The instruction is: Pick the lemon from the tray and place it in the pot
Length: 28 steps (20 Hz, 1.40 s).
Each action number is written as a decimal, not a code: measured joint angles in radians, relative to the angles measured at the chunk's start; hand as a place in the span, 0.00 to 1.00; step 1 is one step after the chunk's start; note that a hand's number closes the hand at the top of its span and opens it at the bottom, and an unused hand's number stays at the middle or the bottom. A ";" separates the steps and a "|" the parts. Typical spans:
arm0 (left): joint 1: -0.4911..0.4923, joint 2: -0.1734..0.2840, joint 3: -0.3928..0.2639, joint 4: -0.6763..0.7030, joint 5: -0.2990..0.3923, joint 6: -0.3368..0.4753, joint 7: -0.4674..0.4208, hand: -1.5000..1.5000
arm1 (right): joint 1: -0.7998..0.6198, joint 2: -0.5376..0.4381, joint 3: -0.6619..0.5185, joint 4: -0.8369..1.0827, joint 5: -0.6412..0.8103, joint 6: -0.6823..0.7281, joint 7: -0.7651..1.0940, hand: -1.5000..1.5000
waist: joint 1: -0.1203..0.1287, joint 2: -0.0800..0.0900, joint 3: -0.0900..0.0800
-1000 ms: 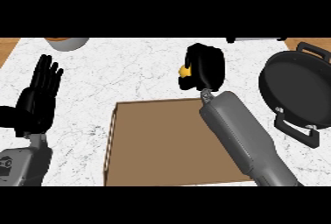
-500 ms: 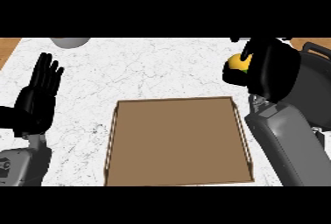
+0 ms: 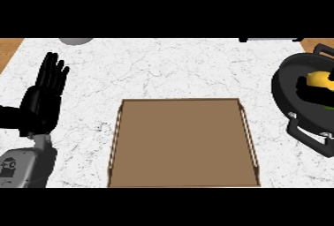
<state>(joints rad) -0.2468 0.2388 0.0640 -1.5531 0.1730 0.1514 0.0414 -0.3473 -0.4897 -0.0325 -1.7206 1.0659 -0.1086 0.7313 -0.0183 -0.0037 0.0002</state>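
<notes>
Status, near to far: left hand (image 3: 40, 103) sits at the left edge, fingers straight, apart and pointing up, holding nothing. It's resting, same pose as a second ago

Tray (image 3: 183, 141) in the middle of the white counter (image 3: 183, 70) has nothing on it. The lemon is off it, as it was in both earlier frames

Pot (image 3: 282, 95) is at the right edge, partly cut off by the frame, with one handle toward the near side. Lemon (image 3: 318, 79) now shows inside the pot's rim. A second ago it was carried over the counter beyond the tray, half a second ago it was at the pot's far-left side, so the transfer across is done

Main change: the grey right forearm that ran up the right side is gone from view. Black shapes cross the lemon, black on the black pot interior. Can't tell whether that's the right hand, or whether it's clamped on the lemon or has let go. Also can't tell if the lemon rests on the pot floor or hangs above it

My read: task is at or just past release. Remaining check is that the lemon sits free in the pot

Far edge: grey round object (image 3: 78, 40) top left, dark bar (image 3: 271, 39) top right – both irrelevant
</notes>
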 measured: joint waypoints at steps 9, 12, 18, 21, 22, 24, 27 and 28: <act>-0.004 -0.018 -0.004 -0.021 -0.013 -0.009 0.010 0.50 | 0.065 -0.095 -0.230 0.244 -0.199 -0.117 -0.338 1.00 | 0.018 0.004 0.001; -0.012 -0.013 0.001 -0.024 -0.008 -0.023 0.023 0.50 | 0.029 -0.118 -0.268 0.404 -0.221 -0.170 -0.454 1.00 | 0.023 0.006 0.001; -0.006 -0.018 0.014 0.013 -0.013 -0.048 -0.018 0.50 | -0.052 -0.131 -0.296 0.684 -0.227 -0.234 -0.587 1.00 | 0.028 0.007 0.000; -0.006 -0.023 0.007 -0.016 -0.015 -0.040 0.008 0.50 | -0.079 -0.121 -0.321 0.795 -0.275 -0.203 -0.622 0.00 | 0.034 0.008 0.001; 0.000 -0.019 0.011 -0.016 -0.011 -0.048 0.004 0.50 | -0.088 -0.121 -0.335 0.820 -0.304 -0.176 -0.633 0.00 | 0.034 0.008 0.001; -0.016 -0.018 0.019 0.000 -0.015 -0.043 -0.001 0.50 | -0.116 -0.112 -0.349 0.874 -0.344 -0.140 -0.658 0.00 | 0.032 0.008 0.001; -0.029 -0.025 0.015 0.005 -0.020 -0.040 0.005 0.50 | -0.155 -0.129 -0.369 0.986 -0.388 -0.101 -0.762 0.00 | 0.035 0.010 0.002; -0.031 -0.026 0.017 0.012 -0.019 -0.042 0.003 0.50 | -0.170 -0.123 -0.371 1.018 -0.396 -0.103 -0.794 0.00 | 0.035 0.010 0.002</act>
<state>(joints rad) -0.2781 0.2124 0.0810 -1.5412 0.1544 0.1093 0.0441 -0.5173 -0.6127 -0.4030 -0.7030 0.6704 -0.2120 -0.0628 0.0169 0.0065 0.0018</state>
